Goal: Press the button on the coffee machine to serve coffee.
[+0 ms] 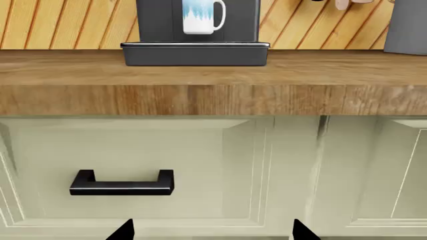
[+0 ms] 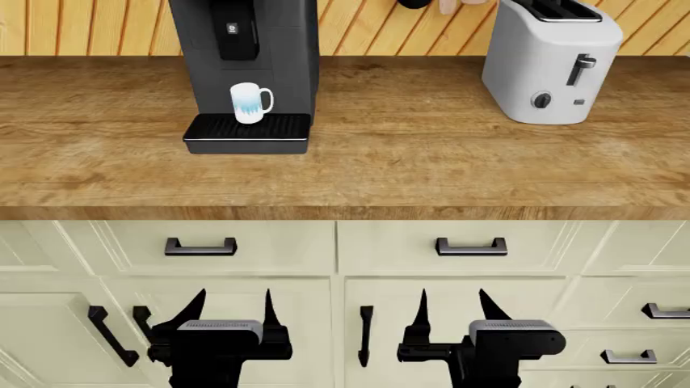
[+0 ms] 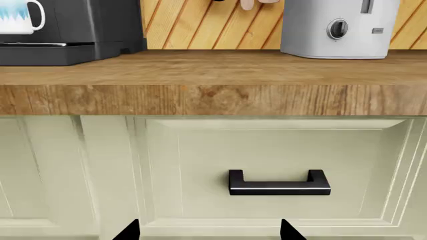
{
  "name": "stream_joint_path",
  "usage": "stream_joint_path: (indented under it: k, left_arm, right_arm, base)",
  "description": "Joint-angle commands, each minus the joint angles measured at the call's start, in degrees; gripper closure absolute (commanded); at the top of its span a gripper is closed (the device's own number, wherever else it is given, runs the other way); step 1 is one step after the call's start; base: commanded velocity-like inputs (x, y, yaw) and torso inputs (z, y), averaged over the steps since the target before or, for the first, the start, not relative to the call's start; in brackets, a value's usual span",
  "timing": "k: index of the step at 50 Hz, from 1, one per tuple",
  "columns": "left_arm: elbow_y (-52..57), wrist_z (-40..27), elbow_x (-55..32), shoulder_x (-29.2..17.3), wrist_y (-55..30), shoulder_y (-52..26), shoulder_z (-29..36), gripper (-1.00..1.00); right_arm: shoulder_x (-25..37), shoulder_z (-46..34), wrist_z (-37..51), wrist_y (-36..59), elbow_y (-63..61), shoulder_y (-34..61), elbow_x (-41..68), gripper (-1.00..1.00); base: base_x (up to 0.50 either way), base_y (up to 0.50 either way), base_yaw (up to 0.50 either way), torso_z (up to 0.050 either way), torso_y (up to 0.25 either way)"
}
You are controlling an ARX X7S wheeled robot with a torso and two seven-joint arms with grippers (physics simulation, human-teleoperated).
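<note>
The dark-grey coffee machine stands at the back left of the wooden counter, its top cut off by the frame. A white mug with blue pattern sits on its ribbed black drip tray under the spout block. The machine and mug also show in the left wrist view, and part of the machine in the right wrist view. My left gripper and right gripper are open and empty, low in front of the cabinet drawers, well below the counter.
A white two-slot toaster stands at the counter's back right. Cream drawers with black handles run under the counter edge. A slatted wooden wall is behind the counter.
</note>
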Motion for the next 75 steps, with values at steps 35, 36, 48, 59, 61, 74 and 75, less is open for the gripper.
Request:
stream_joint_path:
  k: [35, 36, 48, 59, 61, 74, 75]
  left_arm:
    - [0.4, -5.4, -5.2, -4.4, -1.2, -0.2, 5.1, -1.00]
    - [0.4, -5.4, -5.5, -4.5, -1.3, -0.2, 5.1, -1.00]
    - [0.7, -6.9, -5.1, -5.4, -2.0, -0.3, 6.3, -1.00]
    - [0.4, -7.7, -6.0, -5.9, -1.0, -0.3, 6.9, -1.00]
    - [0.3, -8.1, -5.6, -6.1, -0.7, -0.3, 7.1, -1.00]
    - [-0.1, -8.7, -6.5, -6.7, 0.4, -0.4, 7.8, -1.00]
    - [-0.1, -8.8, -6.5, -6.7, 0.4, -0.4, 7.9, -1.00]
  right_arm:
    - [4.7, -5.8, 6.0, -0.1, -0.5, 0.0, 3.5, -1.00]
    - [4.7, -5.9, 6.1, 0.0, -0.5, 0.1, 3.5, -1.00]
    - [5.4, -6.7, 7.4, 0.6, -0.5, 0.3, 4.0, -1.00]
    - [5.9, -7.0, 8.4, 0.7, -0.5, 0.3, 5.2, -1.00]
    - [6.0, -7.2, 8.6, 0.8, -0.5, 0.4, 5.3, -1.00]
    - [6.7, -7.9, 9.5, 1.0, -0.3, 0.6, 5.9, -1.00]
    - [6.7, -8.0, 9.5, 1.0, -0.3, 0.6, 5.9, -1.00]
  base:
    - [0.06, 0.19, 0.00, 0.000, 0.000]
    - [0.15, 0.50, 0.00, 0.000, 0.000]
    - [0.03, 0.27, 0.00, 0.000, 0.000]
    - [0.00, 0.00, 0.00, 0.000, 0.000]
    - [0.00, 0.00, 0.00, 0.000, 0.000]
    - [0.00, 0.00, 0.00, 0.049, 0.000]
    - [0.00, 0.00, 0.00, 0.050, 0.000]
